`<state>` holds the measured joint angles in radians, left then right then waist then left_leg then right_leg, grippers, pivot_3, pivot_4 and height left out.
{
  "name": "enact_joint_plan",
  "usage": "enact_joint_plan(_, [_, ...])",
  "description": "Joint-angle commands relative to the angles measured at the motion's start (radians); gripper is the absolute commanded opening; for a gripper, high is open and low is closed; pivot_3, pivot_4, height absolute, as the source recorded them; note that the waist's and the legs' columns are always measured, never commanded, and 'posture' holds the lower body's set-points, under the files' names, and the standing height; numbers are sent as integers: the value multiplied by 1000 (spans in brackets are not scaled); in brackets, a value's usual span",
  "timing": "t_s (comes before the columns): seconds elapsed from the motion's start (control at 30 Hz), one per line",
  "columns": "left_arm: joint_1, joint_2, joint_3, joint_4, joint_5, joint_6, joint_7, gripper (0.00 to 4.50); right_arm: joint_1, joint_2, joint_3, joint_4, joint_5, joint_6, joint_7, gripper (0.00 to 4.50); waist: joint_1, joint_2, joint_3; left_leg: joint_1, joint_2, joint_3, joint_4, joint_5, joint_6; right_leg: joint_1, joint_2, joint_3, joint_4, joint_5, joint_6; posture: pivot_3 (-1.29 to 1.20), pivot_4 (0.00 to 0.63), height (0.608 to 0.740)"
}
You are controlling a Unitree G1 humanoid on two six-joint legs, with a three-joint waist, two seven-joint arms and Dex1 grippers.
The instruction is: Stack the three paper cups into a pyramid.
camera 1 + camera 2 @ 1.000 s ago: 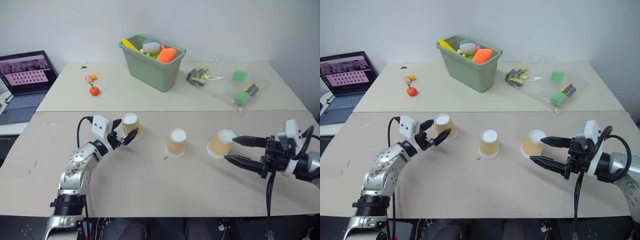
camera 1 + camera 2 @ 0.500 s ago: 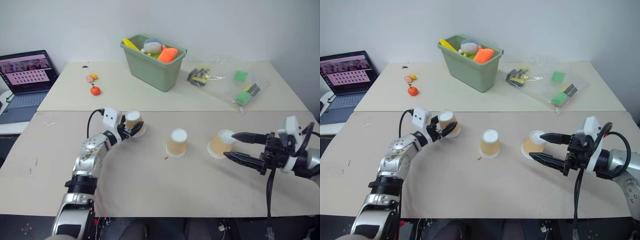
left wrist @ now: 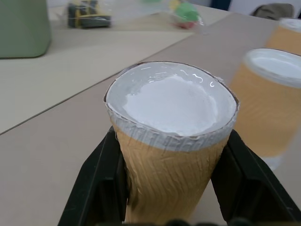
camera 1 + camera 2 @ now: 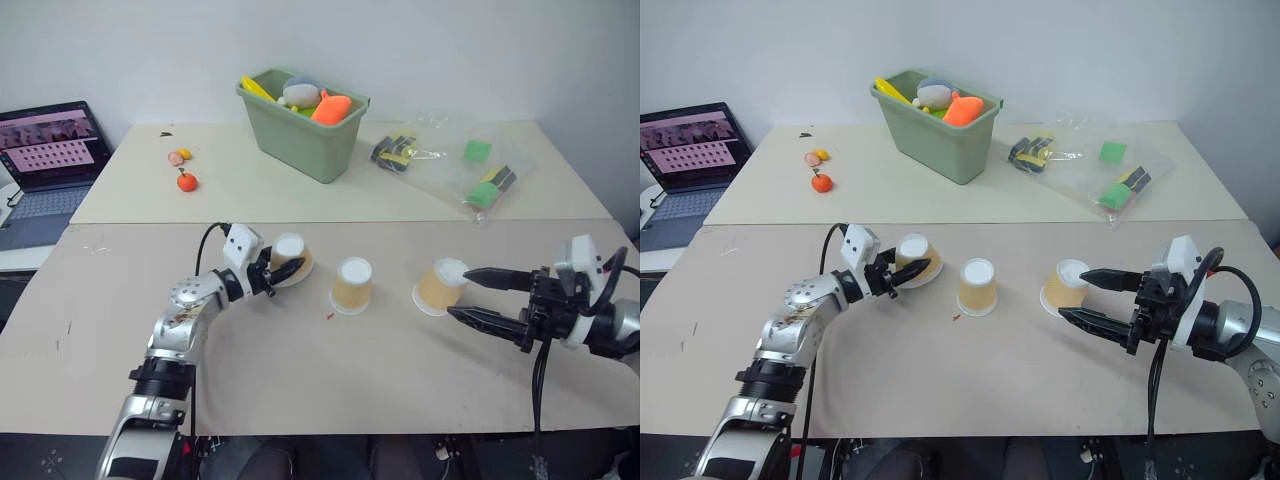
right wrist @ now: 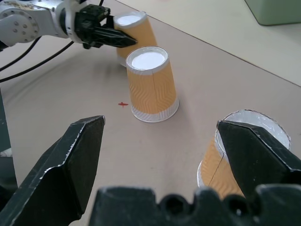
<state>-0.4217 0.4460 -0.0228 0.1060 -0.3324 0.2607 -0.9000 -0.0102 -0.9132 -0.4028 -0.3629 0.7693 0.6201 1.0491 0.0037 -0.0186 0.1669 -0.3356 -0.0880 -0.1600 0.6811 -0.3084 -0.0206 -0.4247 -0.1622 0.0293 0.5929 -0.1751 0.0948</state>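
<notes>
One cup (image 4: 291, 258) is pinched in the left gripper's (image 4: 284, 270) fingers.

The left arm reached forward and inward, elbow bent, its end effector (image 4: 283, 272) pointing level toward the right. Its two black fingers (image 3: 101, 188) were clamped against the sides of a cup (image 3: 170, 141), one on each flank. The right arm came in from the right edge, forearm low, its end effector (image 4: 478, 297) aimed leftward and tipped slightly down. Its jaws stood spread wide, gripping nothing.
</notes>
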Motion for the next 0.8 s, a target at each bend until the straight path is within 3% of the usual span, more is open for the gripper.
enact_joint_plan(0.03, [24, 41, 23, -46, -44, 2, -72, 2004, -9, -8, -25, -10, 10, -13, 11, 4500, 0, 0, 0, 0, 0, 0, 0, 0, 0, 0, 0, 0, 0, 0, 0, 0, 150, 740])
enact_joint_plan(0.2, [68, 64, -9, -129, -99, 29, -169, 2004, -18, -4, -15, -3, 5, -17, 16, 4500, 0, 0, 0, 0, 0, 0, 0, 0, 1, 0, 0, 0, 0, 0, 0, 0, 150, 740])
enact_joint_plan(0.6, [53, 7, -63, -88, -70, 0, -172, 2004, 6, -6, -40, -15, 7, -14, 17, 4500, 3, 0, 0, 0, 0, 0, 0, 0, 1, 0, 0, 0, -1, 0, 0, 0, 150, 740])
enact_joint_plan(0.63, [51, 2, -64, -80, -70, -1, -171, 2870, 8, -6, -42, -15, 7, -14, 17, 4500, 4, 0, 0, 0, 0, 0, 0, 0, 1, 0, 0, 0, -1, 0, 0, 0, 150, 740])
enact_joint_plan(0.77, [41, -16, -68, -60, -62, -5, -168, 4293, 15, -7, -47, -18, 8, -15, 14, 4500, 5, 0, 0, 0, 0, 0, 0, 0, 1, 0, 0, 0, -1, 0, 0, 0, 150, 740])
enact_joint_plan(0.8, [39, -18, -68, -57, -61, -6, -169, 4452, 16, -7, -47, -18, 8, -16, 13, 4500, 5, 0, 0, 0, 0, 0, 0, 0, 1, 0, 0, 0, 0, 0, 0, 0, 150, 740])
